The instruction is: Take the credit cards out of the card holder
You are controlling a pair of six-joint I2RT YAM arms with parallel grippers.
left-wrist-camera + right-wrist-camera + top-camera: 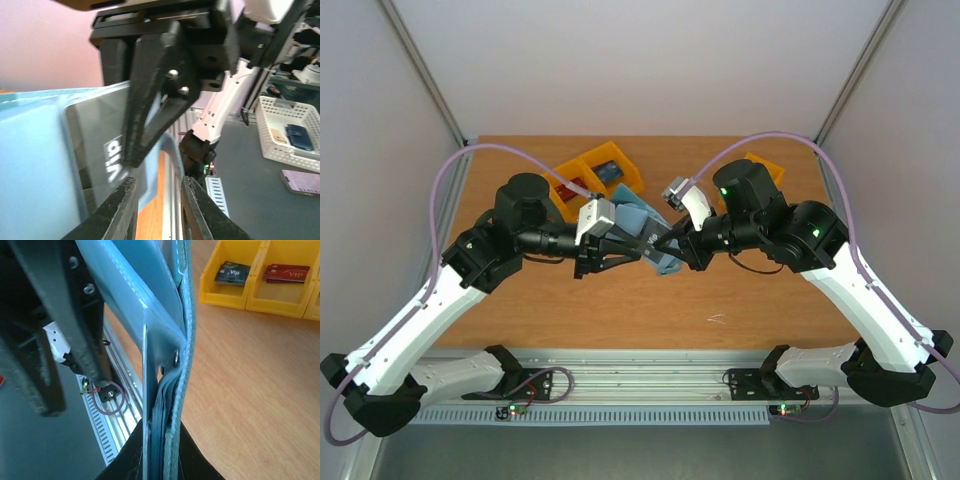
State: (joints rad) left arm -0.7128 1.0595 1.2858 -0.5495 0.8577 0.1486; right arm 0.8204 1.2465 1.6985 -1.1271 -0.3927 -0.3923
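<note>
From above, the left gripper [625, 250] and right gripper [672, 243] meet tip to tip over the middle of the table [620, 320]. The open wallet [635, 220] is held off the wood between them, and little more can be read there.

The right wrist view shows what that angle hides. The right gripper's fingers [125, 465] are clenched on the wallet's edge, with its stacked layers squeezed between them. The snap stud [176, 357] sits just beyond the grip.

The left wrist view shows a dark grey card [95, 150] with white lettering. It sticks partly out of a pale blue pocket, just past the left gripper's tips and off to one side of them. Those tips stand slightly apart with blue wallet material in the gap, and I cannot tell whether they pinch anything.

Ahead of the right gripper stand yellow-orange bins [225, 296]. One holds a dark card [232, 272] and the next holds a red card [287, 272].
</note>
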